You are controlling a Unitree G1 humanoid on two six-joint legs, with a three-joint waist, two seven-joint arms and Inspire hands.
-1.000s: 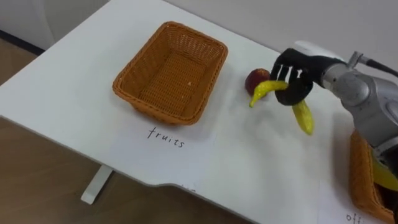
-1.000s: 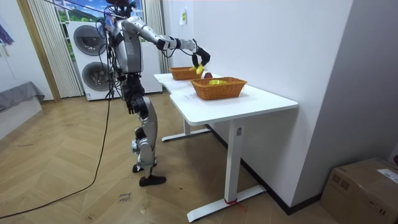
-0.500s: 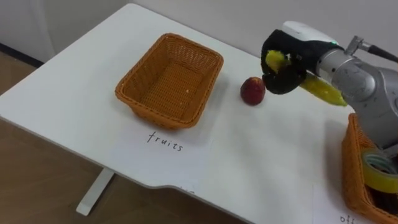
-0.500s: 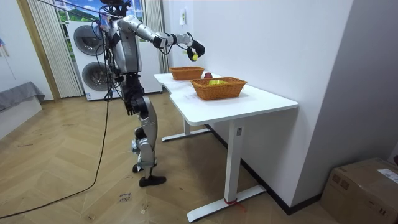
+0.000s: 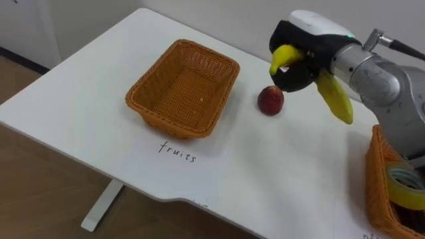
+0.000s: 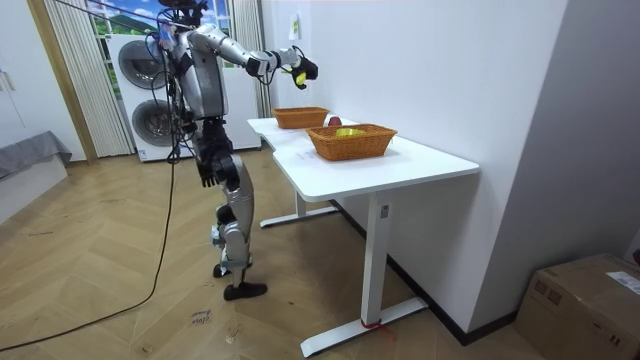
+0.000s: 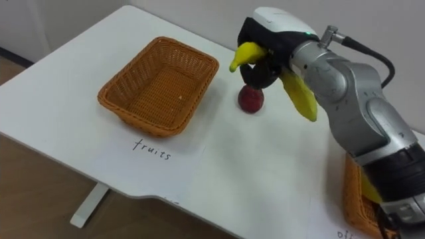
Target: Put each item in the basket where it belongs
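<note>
My right hand (image 5: 300, 58) (image 7: 267, 48) is raised above the white table, shut on a yellow banana (image 5: 334, 98) (image 7: 299, 95) whose two ends stick out of the fist. Just below the hand a red apple (image 5: 270, 100) (image 7: 250, 98) lies on the table (image 5: 86, 86). Left of the apple stands the empty wicker basket (image 5: 183, 87) (image 7: 158, 83) with a paper label reading "fruits" in front of it. At the right edge stands a second wicker basket (image 5: 376, 192) holding a roll of yellow tape (image 5: 405, 188). In the room view the right hand (image 6: 299, 70) is held high over the table.
The table's front edge runs close below the "fruits" label (image 5: 178, 149). A wall rises right behind the table. In the room view washing machines (image 6: 143, 95) stand behind the robot, and a cardboard box (image 6: 585, 300) sits on the floor at the room view's right.
My right hand has lifted the banana higher above the table and carried it left, from beside the apple to above it, turning the banana in the fist.
</note>
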